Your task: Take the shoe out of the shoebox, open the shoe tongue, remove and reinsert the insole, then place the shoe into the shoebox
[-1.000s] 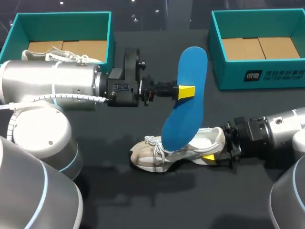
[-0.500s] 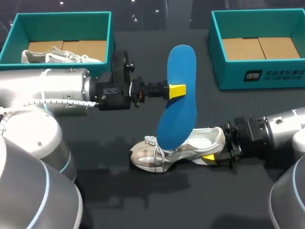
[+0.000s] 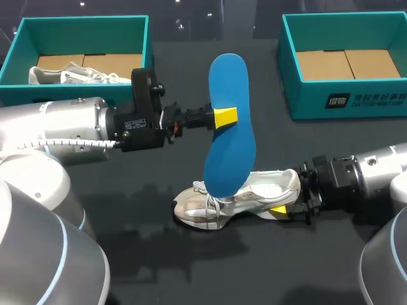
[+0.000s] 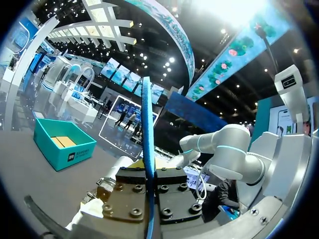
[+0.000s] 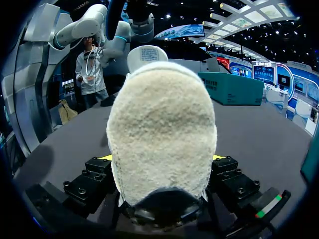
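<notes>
since the earlier frames the left arm has pulled back, away from the shoe (image 3: 254, 194), carrying the blue insole (image 3: 227, 146) with it; the shoe and the right arm have not shifted.

head view: the left gripper (image 3: 224, 117) pinches the insole about a third of the way down, holding it upright above the shoe. the insole's lower end overlaps the laces, and from this angle it may be clear of the shoe or just brushing it, i cannot say which. the shoe stands on its sole on the table (image 3: 159, 254), with the right gripper (image 3: 280, 210) clamped at its heel. one teal shoebox (image 3: 82, 28), well beyond the shoe's toe end, holds a second shoe (image 3: 76, 75). the other shoebox (image 3: 305, 95), beyond the heel end, shows only its cardboard floor.

left wrist view: the insole runs edge-on straight between the fingers, which are pressed onto it from both sides.

right wrist view: the shoe's fleecy heel fills the space between the fingers, which grip it on either flank.

as to progress, the shoe is out of its box, the tongue looks drawn open, and the insole is as good as removed. left to do: feed the insole back inside the shoe, seat it flat, then set the shoe into a shoebox.
</notes>
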